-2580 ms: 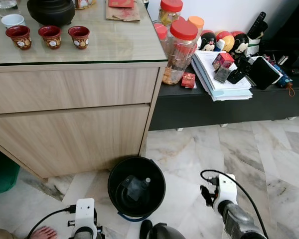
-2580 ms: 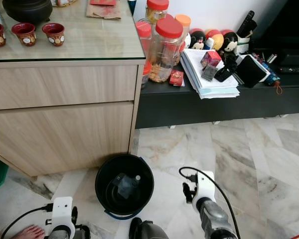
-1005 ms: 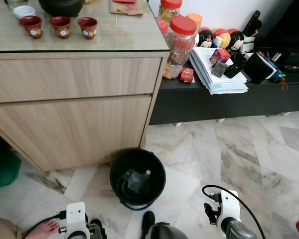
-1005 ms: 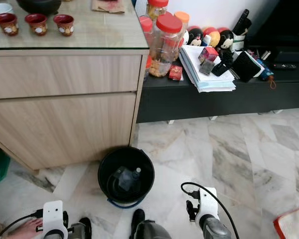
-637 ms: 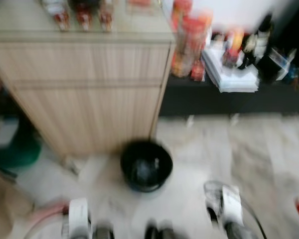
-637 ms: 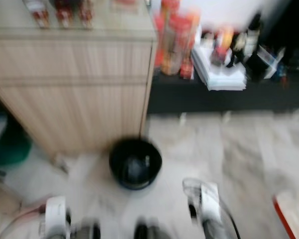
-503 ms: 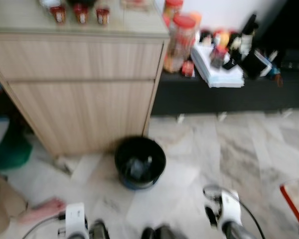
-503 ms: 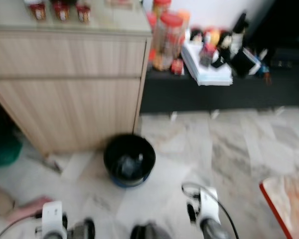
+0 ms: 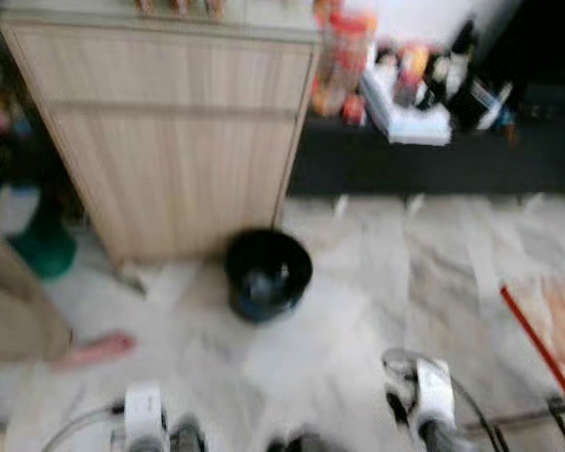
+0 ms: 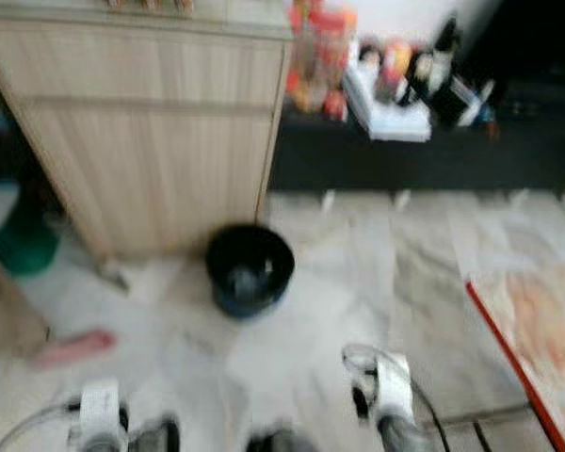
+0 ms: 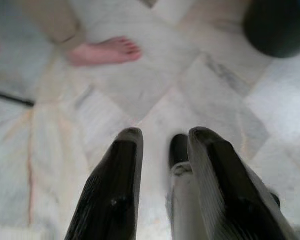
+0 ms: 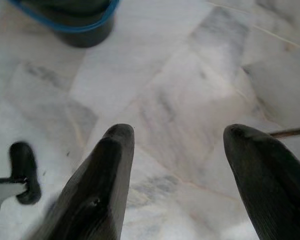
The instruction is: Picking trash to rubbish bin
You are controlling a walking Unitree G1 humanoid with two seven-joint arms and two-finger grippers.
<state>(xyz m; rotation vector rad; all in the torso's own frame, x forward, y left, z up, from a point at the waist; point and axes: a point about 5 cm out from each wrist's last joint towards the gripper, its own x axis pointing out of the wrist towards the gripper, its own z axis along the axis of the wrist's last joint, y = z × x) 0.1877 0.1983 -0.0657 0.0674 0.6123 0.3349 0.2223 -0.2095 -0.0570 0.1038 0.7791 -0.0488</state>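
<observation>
Round black plastic rubbish bin (image 9: 267,274) stands on the white marble floor (image 9: 377,282) beside the wooden cabinet (image 9: 169,122); left gripper (image 11: 162,137) fingers narrowly apart, right gripper (image 12: 177,135) fingers wide apart, both empty.

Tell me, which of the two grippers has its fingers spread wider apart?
The right gripper: a broad stretch of marble floor shows between its fingers. The left gripper leaves a narrow gap.

The rubbish bin (image 9: 267,274) is black with a blue handle at its rim. The floor (image 9: 424,273) is white marble veined grey. The cabinet (image 9: 169,113) is pale wood grain. Both pincers' fingers (image 12: 97,190) are black.
</observation>
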